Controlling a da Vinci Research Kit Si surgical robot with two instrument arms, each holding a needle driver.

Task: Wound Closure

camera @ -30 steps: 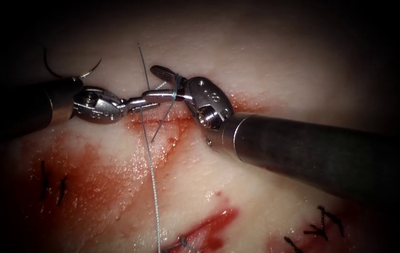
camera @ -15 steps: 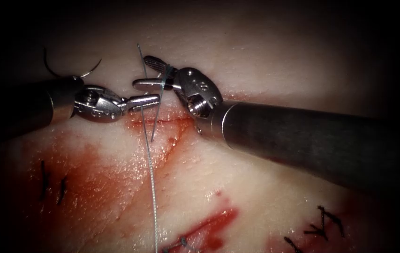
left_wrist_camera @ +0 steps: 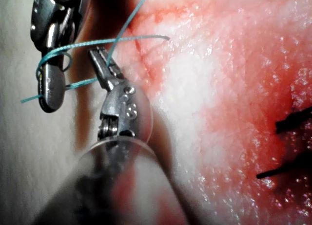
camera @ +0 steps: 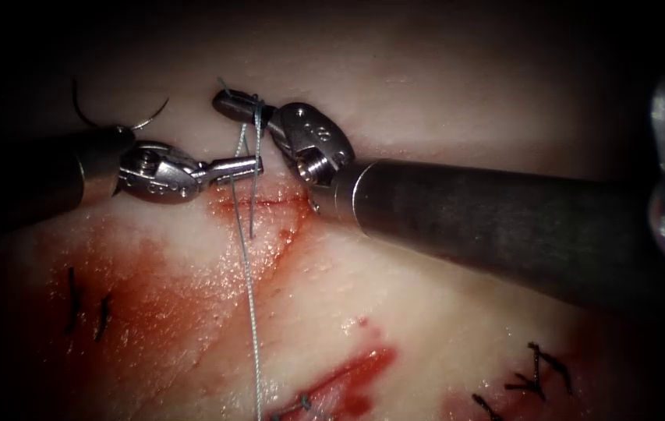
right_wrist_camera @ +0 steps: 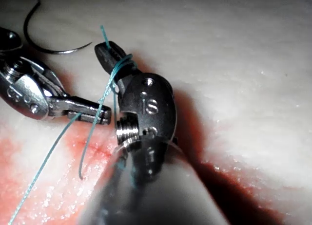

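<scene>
Left tool (camera: 250,164): I am keeping its fingers pressed together on the thread (camera: 249,273), just above the cut (camera: 262,203)
Right tool (camera: 231,104): I am holding its fingers together with thread looped around them; it has moved up and left since a second ago
Needle (camera: 118,117): lying free on the tissue (camera: 426,335), up left, behind my left tool

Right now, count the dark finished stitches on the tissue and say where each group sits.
3 groups: stitches at lower left, stitches at lower right, and a knot in the red fluid at bottom centre. Individual strands blur together, and more may lie beyond the dark edges.
</scene>
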